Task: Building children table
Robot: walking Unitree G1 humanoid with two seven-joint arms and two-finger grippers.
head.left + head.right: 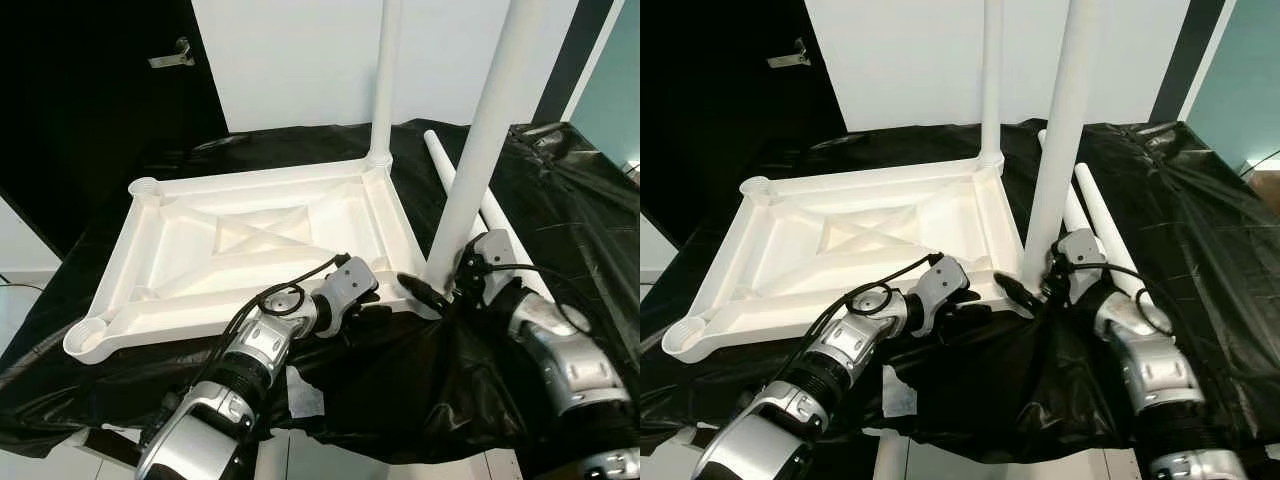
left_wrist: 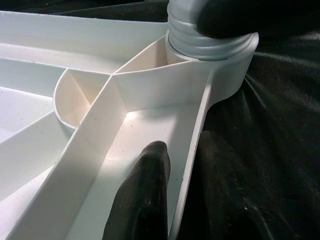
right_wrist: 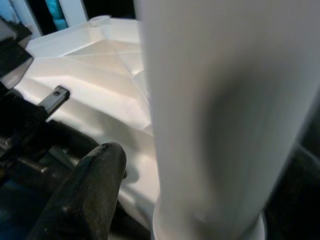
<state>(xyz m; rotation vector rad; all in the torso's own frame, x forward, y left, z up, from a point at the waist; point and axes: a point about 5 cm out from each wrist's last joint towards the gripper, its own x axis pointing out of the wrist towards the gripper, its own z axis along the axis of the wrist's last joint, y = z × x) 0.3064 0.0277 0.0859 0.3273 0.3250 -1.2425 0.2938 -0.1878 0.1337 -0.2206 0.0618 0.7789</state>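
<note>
- Both silver arms reach up from the bottom edge; the left gripper (image 1: pixel 385 292) pinches the near rim of the upturned white tabletop (image 1: pixel 250 240), one finger (image 2: pixel 145 200) inside, one outside
- Right gripper (image 1: pixel 440 285) clamps the near white leg (image 1: pixel 480 150), upright in the tabletop's corner socket at centre right
- Second leg (image 1: pixel 385 80) stands at the far corner
- Black sheet (image 1: pixel 560 190) covers the surface, two more white legs (image 1: pixel 445 165) lying on it

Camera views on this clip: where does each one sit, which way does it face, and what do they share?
Head eyes: look forward and down at the upturned tabletop on black sheeting; both silver arms show.
Left wrist: looks along the left claw, whose fingers straddle the tabletop's rim.
Right wrist: looks along the right claw around the near leg.
Shared: both wrist views show that leg's corner socket.
</note>
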